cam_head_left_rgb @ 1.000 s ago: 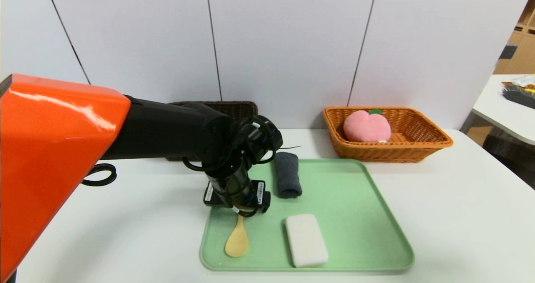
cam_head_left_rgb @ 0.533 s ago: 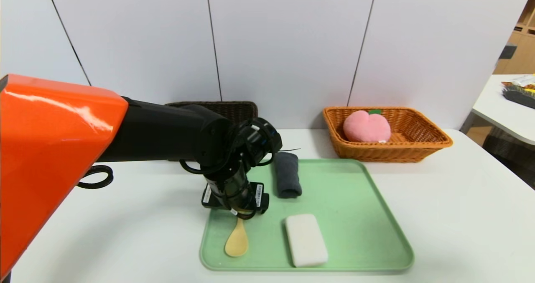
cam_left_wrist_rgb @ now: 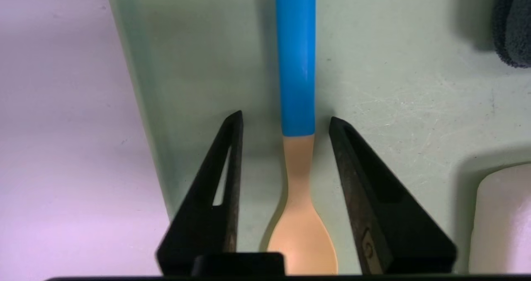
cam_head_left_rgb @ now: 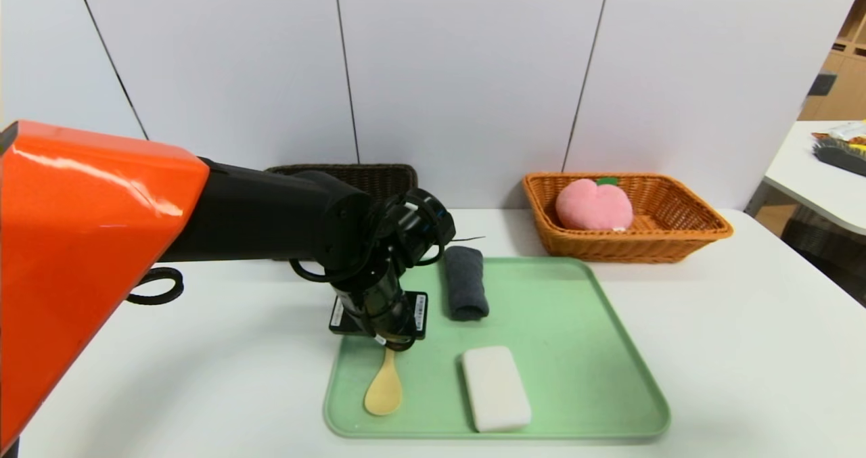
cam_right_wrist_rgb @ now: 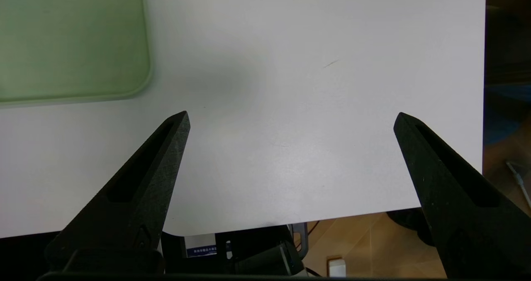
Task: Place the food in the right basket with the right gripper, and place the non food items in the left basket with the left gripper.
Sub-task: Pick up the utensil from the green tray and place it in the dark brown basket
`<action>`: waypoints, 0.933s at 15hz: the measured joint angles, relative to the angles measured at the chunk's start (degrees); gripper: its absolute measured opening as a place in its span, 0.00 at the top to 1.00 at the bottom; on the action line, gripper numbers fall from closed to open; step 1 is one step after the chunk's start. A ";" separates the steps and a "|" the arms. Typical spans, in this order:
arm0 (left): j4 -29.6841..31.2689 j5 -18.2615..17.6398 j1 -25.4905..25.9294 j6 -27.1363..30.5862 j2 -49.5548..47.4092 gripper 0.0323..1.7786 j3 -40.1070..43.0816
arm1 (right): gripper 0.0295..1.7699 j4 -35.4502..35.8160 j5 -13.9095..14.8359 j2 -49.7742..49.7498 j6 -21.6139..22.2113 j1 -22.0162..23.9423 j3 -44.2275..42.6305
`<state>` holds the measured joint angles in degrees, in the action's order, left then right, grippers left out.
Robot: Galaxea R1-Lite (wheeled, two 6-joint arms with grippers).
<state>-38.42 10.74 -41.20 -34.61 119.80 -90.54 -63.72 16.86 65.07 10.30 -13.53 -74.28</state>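
Right pincer (cam_right_wrist_rgb: 290, 119): parked wide open over bare counter (cam_head_left_rgb: 744, 350) near its front edge.
Left pincer (cam_left_wrist_rgb: 285, 121): half-closed, fingers straddling the spoon (cam_head_left_rgb: 384, 390) where blue handle meets bowl, not yet touching.
Grip advice: close squarely on the neck, lift straight up.
Edges: tray (cam_head_left_rgb: 609, 350) lip sits just beside one finger.
Bar (cam_head_left_rgb: 495, 388), cloth (cam_head_left_rgb: 465, 282): waiting on the tray.
Open room: clear counter toward the dark basket (cam_head_left_rgb: 379, 174).
Far right: peach (cam_head_left_rgb: 593, 205) already in the orange basket (cam_head_left_rgb: 676, 235).

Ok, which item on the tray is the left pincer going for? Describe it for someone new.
Start at the green tray mid-table. Along its left edge lies a spoon, the left pincer straddling its neck. Unlike the grey cloth and white bar, it is slim, with a yellow bowl and blue handle.
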 joint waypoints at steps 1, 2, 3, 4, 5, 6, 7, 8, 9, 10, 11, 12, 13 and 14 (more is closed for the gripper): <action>0.45 -0.09 -0.02 0.00 0.10 0.95 0.07 | 0.04 0.00 0.02 0.00 0.00 -0.18 0.00; 0.56 -0.02 0.00 0.02 0.11 0.95 0.22 | 0.04 0.02 0.00 0.00 0.00 -0.27 -0.04; 0.61 -0.07 0.15 0.00 0.11 0.95 0.35 | 0.04 -0.02 0.04 0.00 0.02 -0.29 -0.13; 0.61 -0.11 0.28 0.00 0.13 0.95 0.44 | 0.04 0.00 0.06 0.00 0.00 -0.30 -0.26; 0.61 -0.13 0.35 0.00 0.11 0.95 0.51 | 0.04 0.02 0.11 0.00 0.00 -0.30 -0.44; 0.61 -0.18 0.39 -0.01 0.10 0.95 0.51 | 0.04 0.00 0.11 0.00 0.02 -0.27 -0.59; 0.56 -0.35 0.41 0.00 -0.04 0.95 0.52 | 0.04 0.00 0.11 0.02 0.00 -0.27 -0.67; 0.37 -0.44 0.41 0.07 -0.39 0.95 0.52 | 0.04 0.00 0.09 0.02 0.02 -0.27 -0.69; -0.10 -0.55 0.30 0.21 -1.00 0.95 0.51 | 0.04 -0.06 0.04 0.02 0.00 -0.27 -0.69; -0.22 -0.52 0.00 0.41 -1.91 0.95 0.27 | 0.04 -0.06 0.02 0.02 0.00 -0.27 -0.67; -0.44 -0.52 -0.52 0.60 -3.04 0.95 0.18 | 0.04 -0.06 0.00 0.00 0.02 -0.27 -0.63; -0.71 -0.52 -1.18 0.68 -4.33 0.95 0.16 | 0.04 -0.09 0.00 0.00 0.02 -0.27 -0.59; -1.12 -0.52 -1.82 0.71 -5.60 0.95 0.00 | 0.04 -0.09 -0.05 -0.05 0.02 -0.29 -0.52; -1.67 -0.51 -2.39 0.71 -6.92 0.95 -0.33 | 0.04 -0.09 -0.07 -0.11 0.02 -0.30 -0.48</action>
<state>-40.09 10.23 -43.59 -33.90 112.87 -90.87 -63.81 16.79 64.96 10.33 -13.84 -74.75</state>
